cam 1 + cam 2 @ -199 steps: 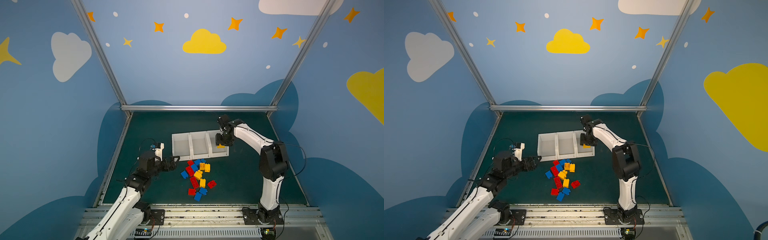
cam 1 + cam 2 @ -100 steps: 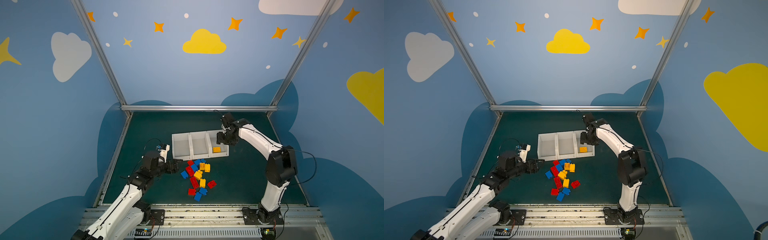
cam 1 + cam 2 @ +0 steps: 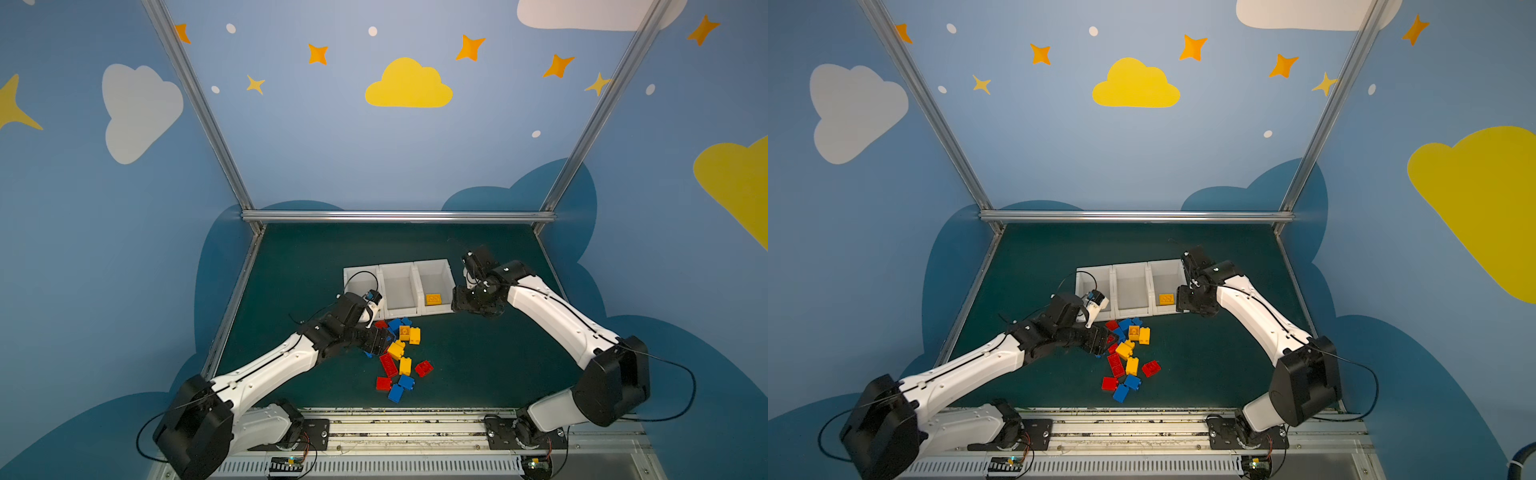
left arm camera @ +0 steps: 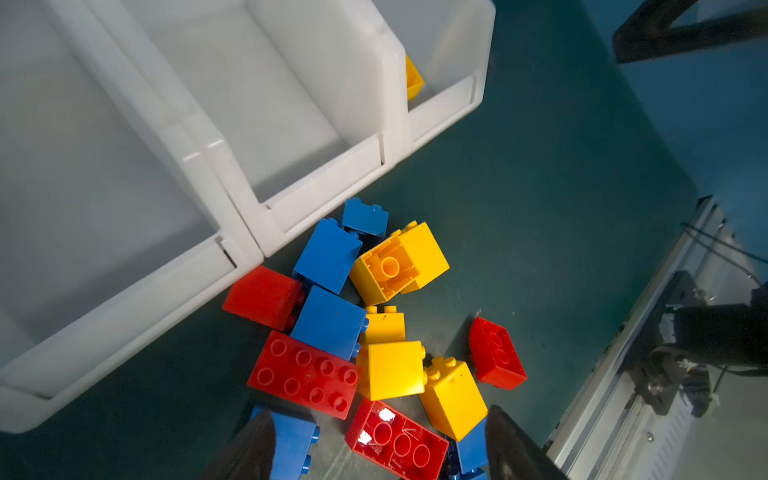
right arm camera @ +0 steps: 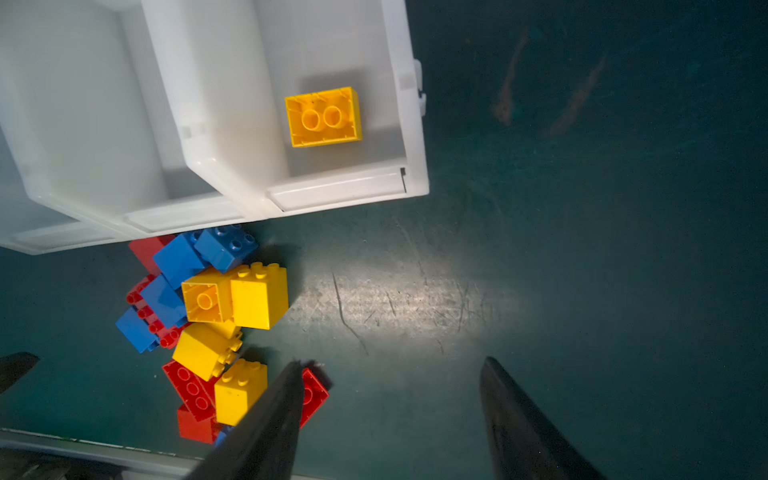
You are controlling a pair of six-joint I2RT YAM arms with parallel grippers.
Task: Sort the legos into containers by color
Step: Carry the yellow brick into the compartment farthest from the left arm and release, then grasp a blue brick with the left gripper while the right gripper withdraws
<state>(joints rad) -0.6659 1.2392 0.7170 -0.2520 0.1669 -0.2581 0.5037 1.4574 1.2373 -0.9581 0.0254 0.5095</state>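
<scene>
Red studded plastic brick (image 4: pixel 395 442) sat between left gripper's (image 4: pixel 380 415) parted, ungripping jaws, 6 o'clock of white plastic bins (image 3: pixel 397 264); blue brick (image 4: pixel 291 444) alongside risked getting pinched. Right gripper (image 5: pixel 392 361) gaped empty.

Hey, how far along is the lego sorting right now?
Barely started. Done: one yellow brick lies in the right bin. In hand: nothing yet; the left gripper hangs open over the pile, and the right gripper is open and empty beside that bin. Left: that whole pile of red, blue and yellow bricks; the middle bin and left bin look empty.
</scene>
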